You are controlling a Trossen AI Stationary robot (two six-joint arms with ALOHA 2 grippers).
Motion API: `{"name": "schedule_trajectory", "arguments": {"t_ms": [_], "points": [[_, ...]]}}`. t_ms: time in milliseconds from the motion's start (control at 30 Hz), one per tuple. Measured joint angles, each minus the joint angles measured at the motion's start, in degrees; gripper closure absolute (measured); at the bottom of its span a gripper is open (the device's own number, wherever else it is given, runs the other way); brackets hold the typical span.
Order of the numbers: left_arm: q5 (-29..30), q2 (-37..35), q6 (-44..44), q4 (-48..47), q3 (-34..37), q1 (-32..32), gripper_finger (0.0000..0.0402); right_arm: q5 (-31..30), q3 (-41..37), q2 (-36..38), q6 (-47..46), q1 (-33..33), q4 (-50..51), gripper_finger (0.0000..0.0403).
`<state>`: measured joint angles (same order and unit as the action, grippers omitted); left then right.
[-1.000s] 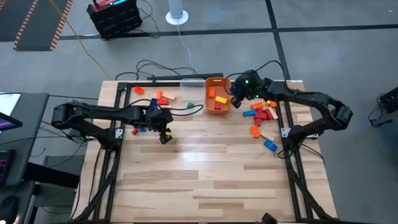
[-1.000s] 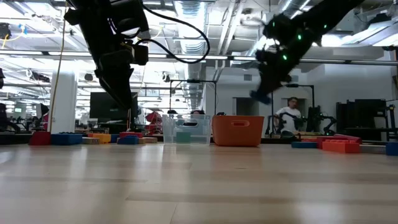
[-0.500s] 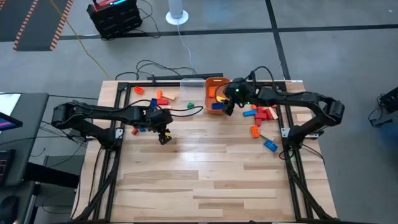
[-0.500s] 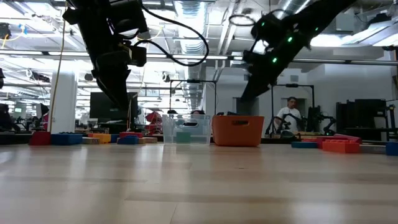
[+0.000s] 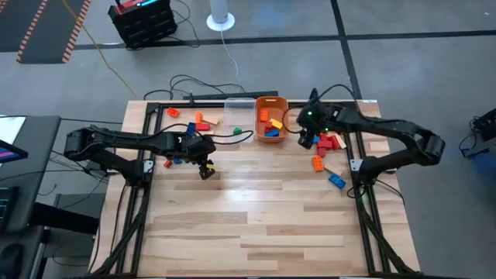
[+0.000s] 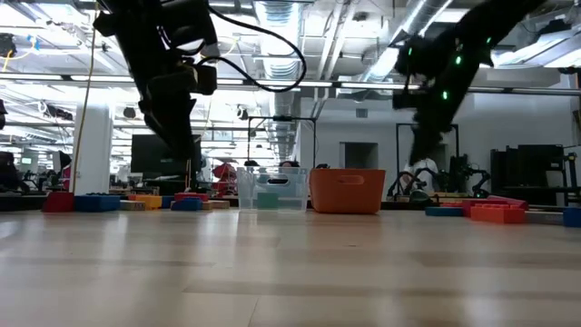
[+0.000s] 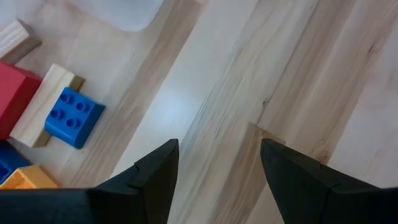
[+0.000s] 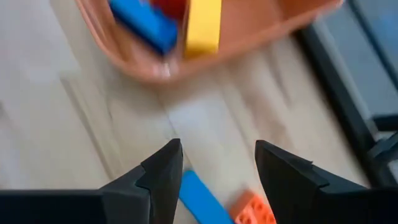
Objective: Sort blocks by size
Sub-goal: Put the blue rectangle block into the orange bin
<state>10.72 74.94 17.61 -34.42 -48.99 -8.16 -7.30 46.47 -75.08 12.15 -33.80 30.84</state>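
The orange plastic tub point(image 5: 271, 116) is sitting at the far middle of the wooden table point(image 5: 256, 217), and it is holding a blue bar point(image 8: 142, 23), a yellow bar point(image 8: 203, 25) and what looks like a red piece, all lying loose on its floor. Right beside it on the left arm's side, the clear plastic tub point(image 5: 239, 113) is standing with something pale green showing through its wall in the low view; what it is, I cannot tell.

The right gripper point(image 5: 307, 142) is hanging just off the orange tub's side, above the table, with its jaws spread wide and nothing between them. Under it, in the right wrist view, a long blue block point(image 8: 202, 202) and an orange studded block point(image 8: 252, 208) are lying on the wood. The scattered pile of red, orange and blue blocks point(image 5: 328, 142) is spreading along the right edge of the table.

The left gripper point(image 5: 206, 171) is hovering over bare wood on the left half of the table, jaws parted and empty. Near it, a square blue studded block point(image 7: 74, 116) is resting against a plain wooden bar point(image 7: 42, 104), with a red block point(image 7: 13, 96) touching that bar's other side. More loose coloured blocks point(image 5: 198, 121) are lying by the far left corner, next to the clear tub.
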Motion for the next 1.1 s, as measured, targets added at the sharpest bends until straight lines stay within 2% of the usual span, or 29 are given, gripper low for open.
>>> {"name": "schedule_trajectory", "arguments": {"t_ms": [167, 333, 467, 867, 1100], "points": [[0.0, 0.0, -1.1, 0.5, 0.0, 0.0, 0.018, 0.1, 0.0, -7.0, 5.1, -2.1, 0.3, 0.0173], [0.0, 0.0, -2.6, 0.6, 0.0, -0.2, 0.018, 0.1, 2.3, -13.2, 8.2, -4.4, 4.6, 0.0172], [0.0, 0.0, -2.8, 0.8, 0.0, -0.3, 0.018, -0.1, 4.2, -16.7, 9.2, -3.7, 8.1, 0.0172], [-0.2, 0.0, -2.1, -0.1, 0.0, -0.3, 0.018, -0.1, 10.5, -17.9, 7.9, -0.2, 17.3, 0.0185], [-0.3, 0.0, -1.5, -1.2, 0.0, -0.2, 0.0179, -0.2, 10.0, -18.0, 17.3, 4.5, 23.0, 0.019]]}}
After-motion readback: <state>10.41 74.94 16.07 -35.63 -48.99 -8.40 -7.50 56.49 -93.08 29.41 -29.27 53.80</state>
